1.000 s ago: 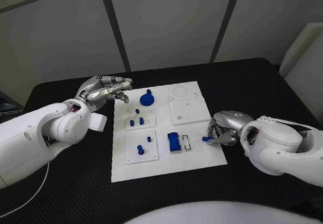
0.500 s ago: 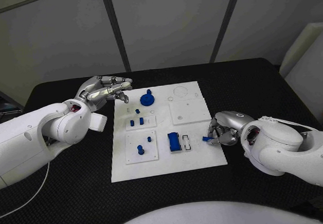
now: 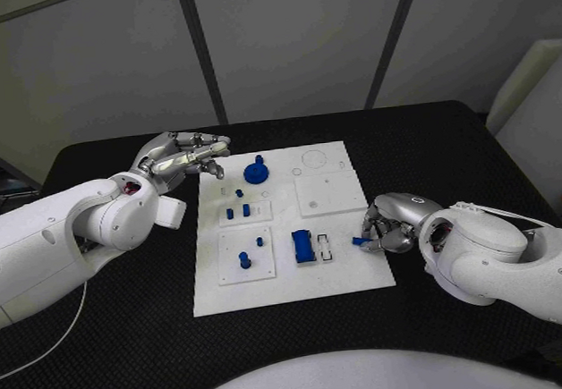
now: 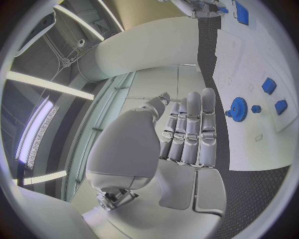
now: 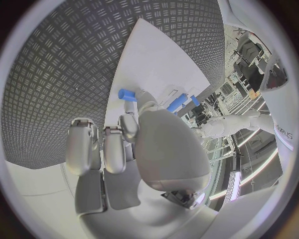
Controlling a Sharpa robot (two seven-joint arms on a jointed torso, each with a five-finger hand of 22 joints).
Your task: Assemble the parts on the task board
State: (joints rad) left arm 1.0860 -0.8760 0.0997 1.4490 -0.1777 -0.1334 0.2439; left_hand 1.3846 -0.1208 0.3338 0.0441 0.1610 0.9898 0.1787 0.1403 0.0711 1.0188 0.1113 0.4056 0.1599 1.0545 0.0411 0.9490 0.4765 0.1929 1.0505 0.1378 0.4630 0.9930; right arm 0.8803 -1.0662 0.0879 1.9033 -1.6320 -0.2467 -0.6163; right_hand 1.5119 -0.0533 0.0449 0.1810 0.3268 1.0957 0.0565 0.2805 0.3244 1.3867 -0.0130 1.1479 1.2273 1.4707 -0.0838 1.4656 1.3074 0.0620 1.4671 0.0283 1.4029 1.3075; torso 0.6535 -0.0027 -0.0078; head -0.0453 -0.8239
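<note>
A: Head view: black textured tabletop [image 3: 137, 348], white rectangular task board [image 3: 345, 275] central. Right hand [image 3: 389, 225] pinching a small blue plastic part [image 3: 360, 240] at the board's right edge.

B: Left hand [image 3: 179, 154] off the board's far left corner, fingers [image 3: 212, 169] straight, nothing held.

A: Left wrist view: fingers straight, together, beside blue gear-shaped part [image 4: 238, 109].

B: Right wrist view: fingertips gripping blue part.

Blue parts [image 3: 255, 171], white task board [image 3: 345, 275], black table [image 3: 138, 366].

My head camera looks obliquely down across the tabletop [image 3: 138, 366]; both close wrist fisheyes sit behind each hand, sharing the task board [image 3: 345, 280].
</note>
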